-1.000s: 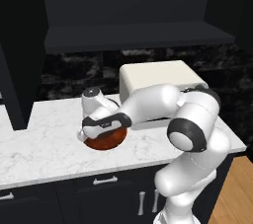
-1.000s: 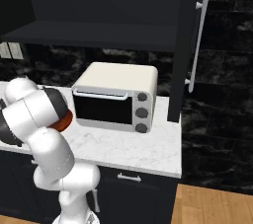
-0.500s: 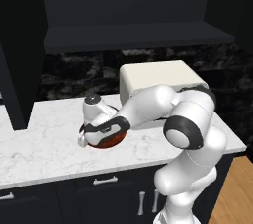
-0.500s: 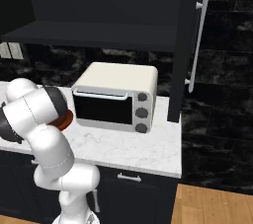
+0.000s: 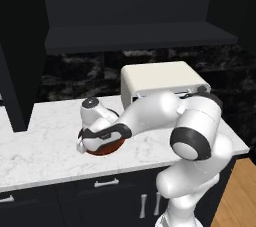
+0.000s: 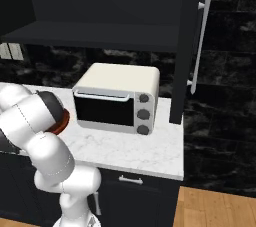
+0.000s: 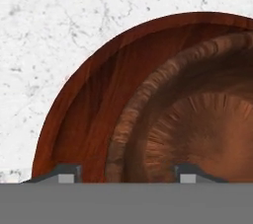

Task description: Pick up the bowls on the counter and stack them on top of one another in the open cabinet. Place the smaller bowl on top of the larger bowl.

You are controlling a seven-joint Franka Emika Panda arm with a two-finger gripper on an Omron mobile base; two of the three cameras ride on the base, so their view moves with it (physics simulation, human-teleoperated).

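The larger bowl (image 7: 89, 114), wide and reddish-brown, rests on the white marble counter (image 7: 49, 20). The smaller bowl (image 7: 197, 129), darker and ribbed, sits inside it. My gripper (image 7: 129, 174) hovers close over both, open, its two tips set wide apart on either side of the smaller bowl's near rim. From the left base camera my hand (image 5: 95, 126) covers most of the larger bowl (image 5: 107, 149). From the right, only an edge of the larger bowl (image 6: 64, 120) peeks out behind my arm. The open cabinet (image 5: 135, 38) hangs above with its dark shelf board bare.
A cream toaster oven (image 5: 160, 78) stands on the counter (image 5: 40, 151) just right of the bowls. The open cabinet door (image 6: 192, 46) with its long silver handle juts out beyond the toaster oven (image 6: 117, 98). A dark tall panel (image 5: 17, 86) borders the counter's left end.
My hand has sunk a little lower and slightly leftward over the bowls. The larger bowl has shifted a little left, and the toaster oven has stayed put.
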